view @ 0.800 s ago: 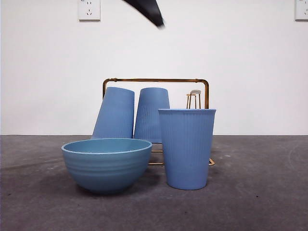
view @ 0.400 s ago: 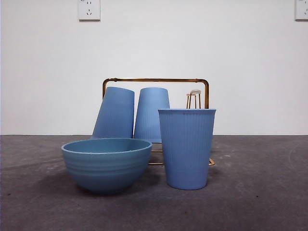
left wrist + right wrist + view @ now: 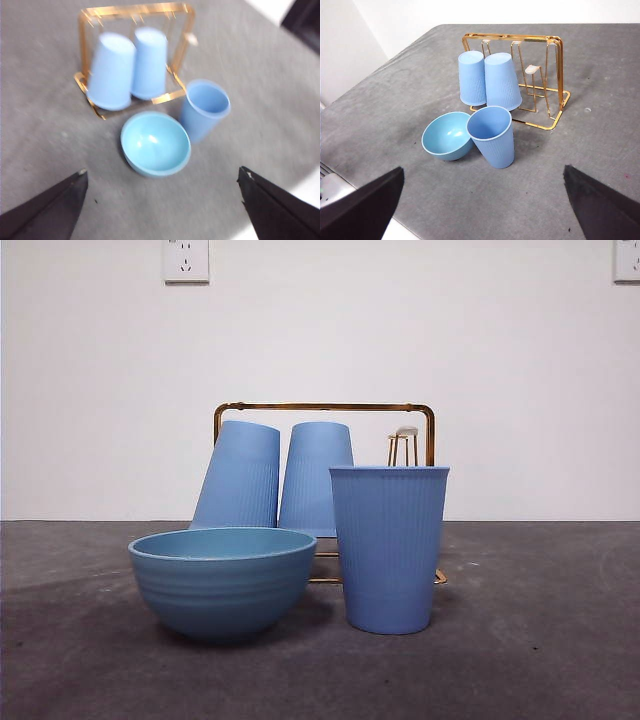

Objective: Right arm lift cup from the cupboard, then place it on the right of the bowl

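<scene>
Standing cup (image 3: 388, 548) beside bowl (image 3: 222, 581)

No readable text, label, brand, number or sign shows on any object, the desk or the wall in these views.
</scene>
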Robot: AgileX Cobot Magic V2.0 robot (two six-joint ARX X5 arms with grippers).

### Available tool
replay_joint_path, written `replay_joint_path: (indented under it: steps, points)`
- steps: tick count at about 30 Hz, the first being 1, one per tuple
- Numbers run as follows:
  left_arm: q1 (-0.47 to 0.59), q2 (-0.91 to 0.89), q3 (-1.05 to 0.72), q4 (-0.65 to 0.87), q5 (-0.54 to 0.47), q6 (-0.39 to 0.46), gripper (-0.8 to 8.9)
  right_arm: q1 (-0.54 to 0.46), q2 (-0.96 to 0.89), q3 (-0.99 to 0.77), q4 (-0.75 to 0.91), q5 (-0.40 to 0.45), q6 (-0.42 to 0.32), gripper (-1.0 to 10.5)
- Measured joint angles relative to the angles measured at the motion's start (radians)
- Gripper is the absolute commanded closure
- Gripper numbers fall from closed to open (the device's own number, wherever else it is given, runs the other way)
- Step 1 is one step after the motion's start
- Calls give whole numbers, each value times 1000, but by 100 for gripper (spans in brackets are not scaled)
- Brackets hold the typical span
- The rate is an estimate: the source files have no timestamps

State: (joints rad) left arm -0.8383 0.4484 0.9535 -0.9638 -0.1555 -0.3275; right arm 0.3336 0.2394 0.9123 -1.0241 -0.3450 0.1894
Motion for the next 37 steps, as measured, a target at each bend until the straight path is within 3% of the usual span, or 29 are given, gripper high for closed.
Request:
replay_joint_path:
  steps: [1, 2, 3, 16, 18, 20, 22, 24, 29, 37]
  points:
    - [0, -14, -1, 5, -3, -2, 596, 0, 0, 0, 0, 0, 0, 577]
    - [0, -23, -1, 4, -3, -3, 825, 0, 0, 0, 0, -1, 1, 845]
    - [0, -25, -1, 4, -4, -6, 800, 0, 0, 0, 0, -2, 0, 928]
    - [26, -52, -46, 24, -3, -16, 806, 0, 0, 0, 2, -19, 1, 919]
    - [135, -79, -139, 135, -3, -2, 806, 0, 0, 0, 2, -19, 1, 919]
    - [294, -121, -297, 337, 24, 91, 806, 0, 0, 0, 3, -19, 1, 919]
    - [447, -201, -496, 563, 112, 206, 806, 0, 0, 0, 3, -19, 1, 919]
    - [573, -281, -684, 735, 137, 250, 806, 0, 0, 0, 3, -19, 1, 919]
    - [699, -369, -880, 801, 134, 256, 806, 0, 0, 0, 3, -19, 1, 919]
    - [772, -445, -921, 812, 127, 226, 806, 0, 0, 0, 3, -19, 1, 919]
